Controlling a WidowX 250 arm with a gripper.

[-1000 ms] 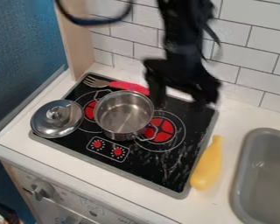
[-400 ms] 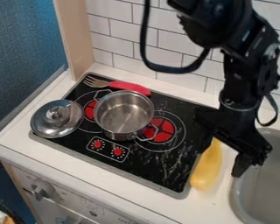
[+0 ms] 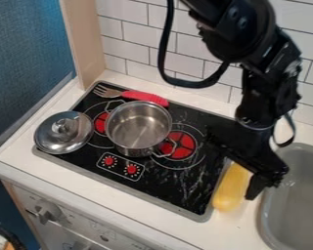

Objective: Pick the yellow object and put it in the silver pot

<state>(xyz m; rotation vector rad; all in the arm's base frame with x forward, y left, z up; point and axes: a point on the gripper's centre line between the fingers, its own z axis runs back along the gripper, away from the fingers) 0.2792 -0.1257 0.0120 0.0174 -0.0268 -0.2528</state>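
My pincer [image 3: 234, 171] hangs over the right edge of the stove top [image 3: 179, 190], released, its two fingers spread well apart with nothing in their grasp; one finger is over the stove top, the other toward the sink [image 3: 296, 212]. Below it lies the yellow object [image 3: 229, 193], on the counter [image 3: 87, 188] between the stove top and the sink; its wide end points toward the front, and my pincer hides part of its narrower end; whether I am touching it, I cannot tell.

The silver pot [image 3: 138, 129] stands upright on the stove top, well apart from the yellow object, partly covering two red burners; its lid [image 3: 64, 133] rests just beside it at the left, knob up, overlapping the stove top's left edge; behind the pot, a fork [image 3: 131, 94] lies along the back edge, its tines to the left and its red handle to the right.

My black arm comes down from the top edge, with a loop of cable [image 3: 201, 83] hanging beside it; white tiles [image 3: 136, 63] line the wall behind, and a large knob [image 3: 47, 211] sticks out of the front panel below the counter.
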